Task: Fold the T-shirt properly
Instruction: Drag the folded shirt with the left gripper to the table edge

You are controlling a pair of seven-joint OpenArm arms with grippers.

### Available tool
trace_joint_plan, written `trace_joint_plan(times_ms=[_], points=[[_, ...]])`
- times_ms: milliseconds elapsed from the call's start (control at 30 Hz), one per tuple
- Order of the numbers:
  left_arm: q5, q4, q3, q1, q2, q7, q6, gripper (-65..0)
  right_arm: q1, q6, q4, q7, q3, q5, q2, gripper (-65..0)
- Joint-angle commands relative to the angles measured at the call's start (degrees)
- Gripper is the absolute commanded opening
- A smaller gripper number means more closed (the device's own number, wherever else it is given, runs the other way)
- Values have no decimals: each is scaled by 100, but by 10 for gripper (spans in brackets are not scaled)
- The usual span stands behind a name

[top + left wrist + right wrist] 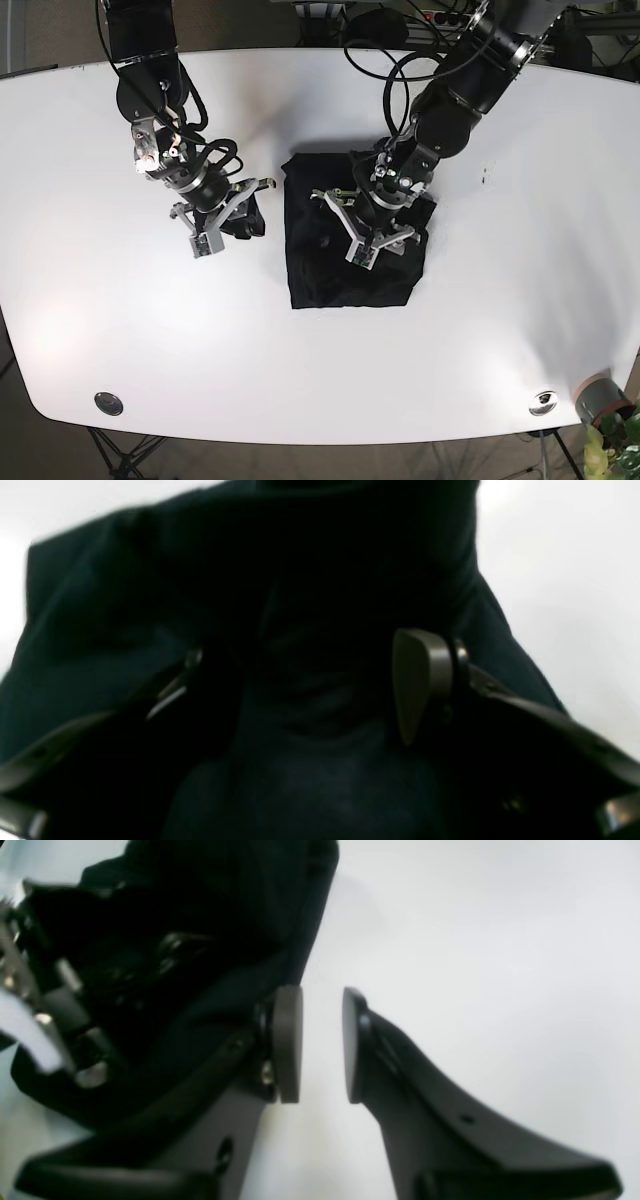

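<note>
Black T-shirt [350,255] lies mid-worktop, folded into a rough rectangle. White worktop [480,340] is otherwise bare around it.

Left gripper [366,232] sits on the shirt, fingers spread wide, nothing pinched. Right gripper [222,215] fingers are slightly parted with only worktop in the gap, holding nothing.

Risks: left fingers closing here would likely grab several layers and drag the fold apart when lifted. The right gripper sits beside the cloth edge, so closing now would likely miss it.

Right wrist view shows the gap between the pads [289,1040] is empty, unclear from base. Left wrist view is nearly all dark fabric [150,605]; only base shows the overall fold shape.
</note>
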Motion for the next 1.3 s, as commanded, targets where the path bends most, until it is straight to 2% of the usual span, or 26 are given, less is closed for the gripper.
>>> trace_joint_plan(times_ms=[0,233,500,667,867,967,1033,1133,1267], points=[[-193,-186,-17,148,-297,614,-131,-222,122,50,117,153,34,62,50,-523],[-149,-151,-1010,482,-983,658,-887,-222,192,50,117,162,34,62,33,-525],[-140,-177,-2285,509,-1836,1484,-2416,-222,175,50,117,162,34,62,59,-525],[-140,-819,-2619,438,-2284,1528,-3102,-222,175,50,214,153,34,62,59,-526],[-149,-2067,-2654,-80,-2794,1493,-3840,-222,157,50,477,144,34,62,68,-526],[-157,-2542,-2654,-247,-3084,1335,-4166,-224,113,50,539,144,34,62,77,-526],[-157,-2735,-2654,-256,-3321,1027,-4280,-224,87,50,565,144,34,54,77,-526],[-157,-2929,-2637,-256,-3638,597,-4359,-224,60,50,636,144,34,54,77,-526],[-157,-3034,-2654,-265,-3981,315,-4456,-224,-63,50,671,162,34,27,77,-526]])
